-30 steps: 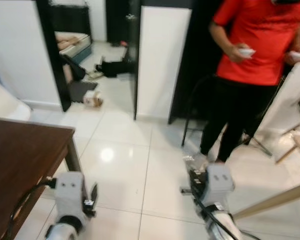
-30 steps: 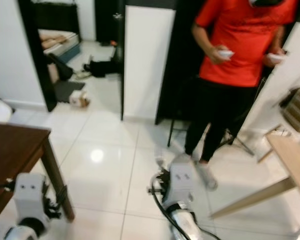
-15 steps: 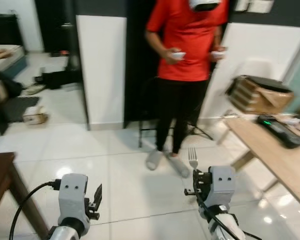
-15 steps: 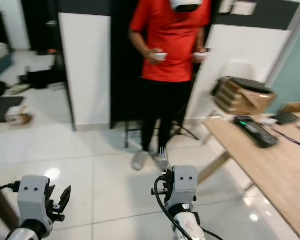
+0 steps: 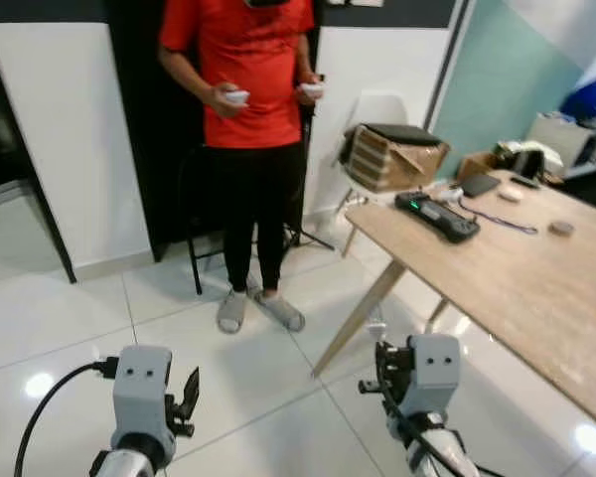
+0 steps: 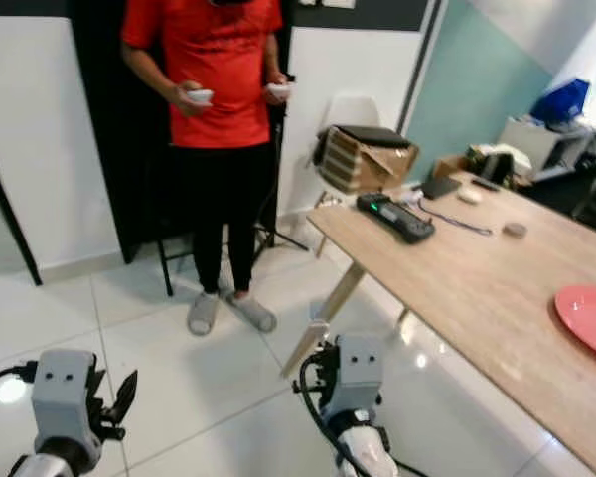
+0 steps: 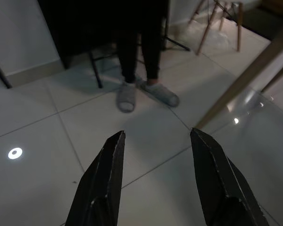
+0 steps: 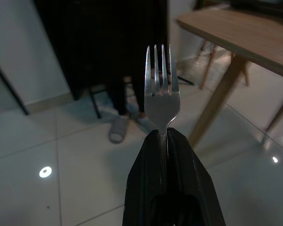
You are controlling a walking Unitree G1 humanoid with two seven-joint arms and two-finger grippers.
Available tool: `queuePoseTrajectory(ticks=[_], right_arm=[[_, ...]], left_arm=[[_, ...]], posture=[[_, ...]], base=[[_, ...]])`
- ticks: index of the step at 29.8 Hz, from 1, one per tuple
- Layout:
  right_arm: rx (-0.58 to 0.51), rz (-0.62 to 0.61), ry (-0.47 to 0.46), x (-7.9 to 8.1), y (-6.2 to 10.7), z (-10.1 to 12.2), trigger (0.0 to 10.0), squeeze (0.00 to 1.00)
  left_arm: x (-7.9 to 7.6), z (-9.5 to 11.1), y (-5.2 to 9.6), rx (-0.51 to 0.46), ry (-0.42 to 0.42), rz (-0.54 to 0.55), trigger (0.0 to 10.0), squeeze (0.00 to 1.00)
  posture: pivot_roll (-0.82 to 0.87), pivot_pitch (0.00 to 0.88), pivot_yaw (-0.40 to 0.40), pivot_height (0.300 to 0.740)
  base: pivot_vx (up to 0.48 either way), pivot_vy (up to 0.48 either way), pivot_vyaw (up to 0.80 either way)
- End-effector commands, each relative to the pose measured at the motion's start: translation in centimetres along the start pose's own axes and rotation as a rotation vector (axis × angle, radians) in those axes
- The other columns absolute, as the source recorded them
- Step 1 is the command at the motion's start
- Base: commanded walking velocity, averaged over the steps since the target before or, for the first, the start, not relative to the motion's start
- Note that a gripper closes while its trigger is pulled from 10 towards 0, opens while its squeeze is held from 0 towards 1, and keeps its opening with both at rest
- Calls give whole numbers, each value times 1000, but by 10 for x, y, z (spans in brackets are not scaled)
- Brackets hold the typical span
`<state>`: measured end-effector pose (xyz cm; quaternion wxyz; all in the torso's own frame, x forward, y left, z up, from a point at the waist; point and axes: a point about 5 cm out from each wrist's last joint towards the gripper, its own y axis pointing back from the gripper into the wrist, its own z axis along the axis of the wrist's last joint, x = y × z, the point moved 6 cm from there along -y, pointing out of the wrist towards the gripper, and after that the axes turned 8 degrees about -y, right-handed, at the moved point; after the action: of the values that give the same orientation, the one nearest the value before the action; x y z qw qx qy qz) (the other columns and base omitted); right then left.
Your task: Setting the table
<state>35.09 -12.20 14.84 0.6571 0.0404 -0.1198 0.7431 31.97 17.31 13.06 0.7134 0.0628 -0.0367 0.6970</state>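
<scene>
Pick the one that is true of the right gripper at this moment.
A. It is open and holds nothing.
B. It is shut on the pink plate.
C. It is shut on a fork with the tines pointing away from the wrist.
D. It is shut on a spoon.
C. The right wrist view shows the right gripper clamped on the handle of a fork, its tines sticking out beyond the fingertips, while the pink plate lies on the wooden table.

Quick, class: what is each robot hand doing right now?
Left hand: open, holding nothing.
Right hand: closed on a fork, tines pointing outward.
</scene>
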Motion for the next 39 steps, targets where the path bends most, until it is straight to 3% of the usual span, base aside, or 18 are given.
queuePoseTrajectory(ticks=[1,39], right_arm=[[12,-28,8,-9,3,-4,10000,0],[6,-35,-2,-9,2,-2,10000,0]], left_arm=[[-4,-6,2,23,0,-13,10000,0],[-4,-1,0,11,10,-7,10000,0]], posture=[[54,106,44,740],[60,109,44,740]], base=[[0,0,-781],[0,0,-781]])
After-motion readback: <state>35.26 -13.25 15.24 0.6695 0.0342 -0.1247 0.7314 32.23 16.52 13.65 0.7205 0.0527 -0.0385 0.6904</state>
